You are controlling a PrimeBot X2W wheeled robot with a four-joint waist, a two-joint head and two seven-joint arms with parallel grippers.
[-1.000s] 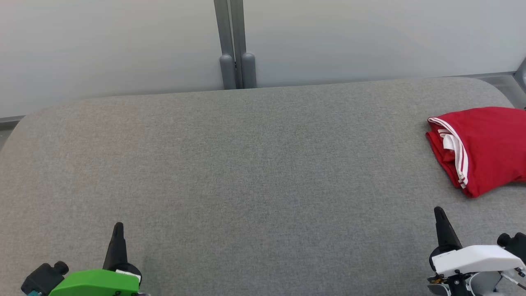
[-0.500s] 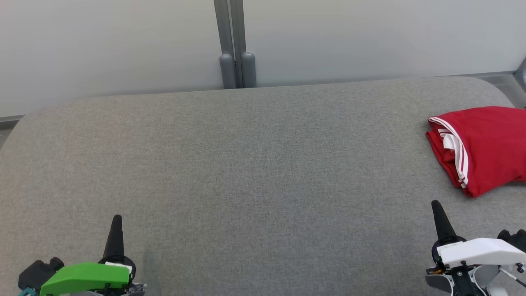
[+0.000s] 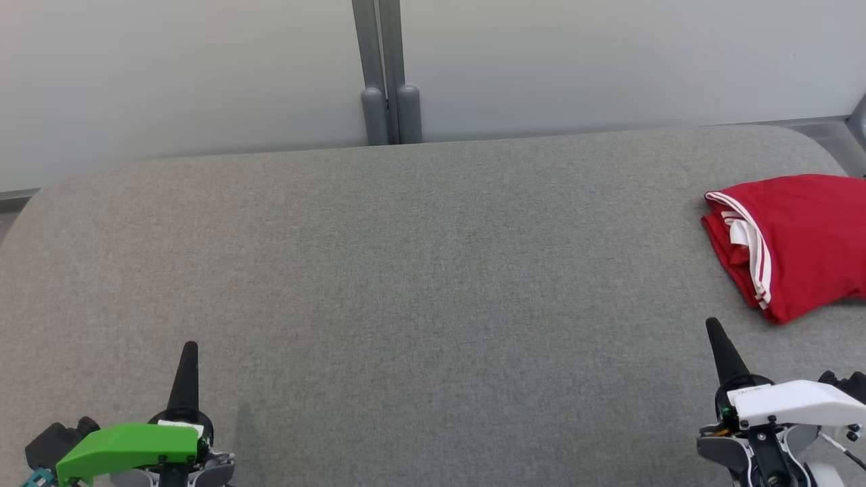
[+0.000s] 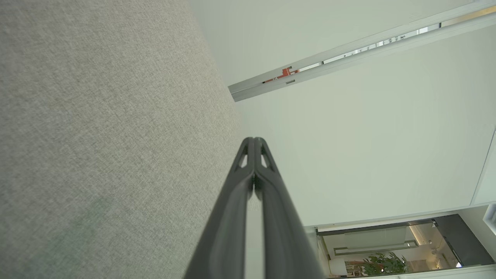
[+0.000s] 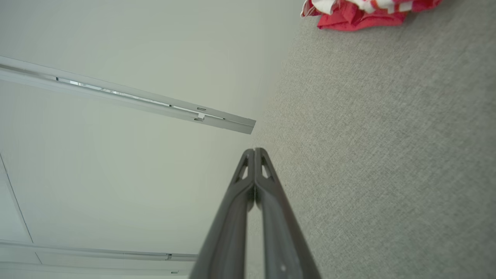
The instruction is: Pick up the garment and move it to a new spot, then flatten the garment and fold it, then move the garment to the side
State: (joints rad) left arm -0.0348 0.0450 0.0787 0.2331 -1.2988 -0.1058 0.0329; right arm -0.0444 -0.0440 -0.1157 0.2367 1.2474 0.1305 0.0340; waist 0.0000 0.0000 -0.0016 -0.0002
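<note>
The garment (image 3: 798, 240) is a red piece with white stripes, lying folded at the right edge of the grey table (image 3: 419, 270); its striped edge also peeks in at the top of the right wrist view (image 5: 360, 11). My left gripper (image 3: 189, 348) is at the lower left, shut and empty, fingers pressed together (image 4: 254, 141). At the lower right, my right gripper (image 3: 712, 325) is shut too and holds nothing (image 5: 254, 151); it hovers a short way in front of the garment, apart from it.
A pale wall with a grey double post (image 3: 389, 101) runs behind the table's far edge. The grey fabric surface spreads wide between the two grippers.
Both grippers have slid a little forward, up the head view, and the arm bodies have moved up with them. The garment has not moved.
</note>
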